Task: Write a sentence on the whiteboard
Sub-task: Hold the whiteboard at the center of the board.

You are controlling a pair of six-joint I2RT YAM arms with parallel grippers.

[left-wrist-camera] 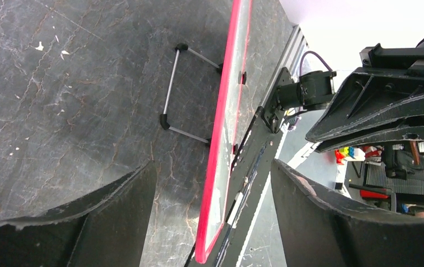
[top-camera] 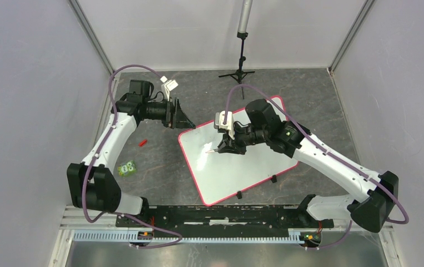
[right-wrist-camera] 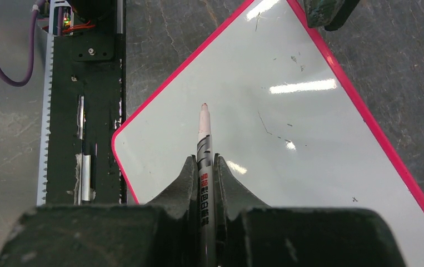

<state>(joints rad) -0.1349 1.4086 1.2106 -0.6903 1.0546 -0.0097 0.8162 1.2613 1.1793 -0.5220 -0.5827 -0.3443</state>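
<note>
The whiteboard (top-camera: 243, 167) is propped up and angled on the table (top-camera: 159, 167), under the right arm. Its surface is found unmarked, so the writing is judged not yet begun. A marker (right-wrist-camera: 204, 139) is clamped in the right gripper (top-camera: 224, 146), with the tip held clear of the board. The left gripper (top-camera: 186, 119) is held spread wide and empty beside the board's far corner.

**Tally of what is on the table**

One whiteboard (top-camera: 243, 167) is counted; two black clips (top-camera: 273, 179) are seen on its near edge. One marker (right-wrist-camera: 204, 139) is counted. Two arms are counted, the left arm (top-camera: 112, 139) and the right arm (top-camera: 332, 161); two grippers likewise, the left gripper (top-camera: 186, 118) and the right gripper (right-wrist-camera: 204, 161). One small red piece (top-camera: 141, 142), one green block (top-camera: 126, 168) and one tripod (top-camera: 243, 53) are counted.
</note>
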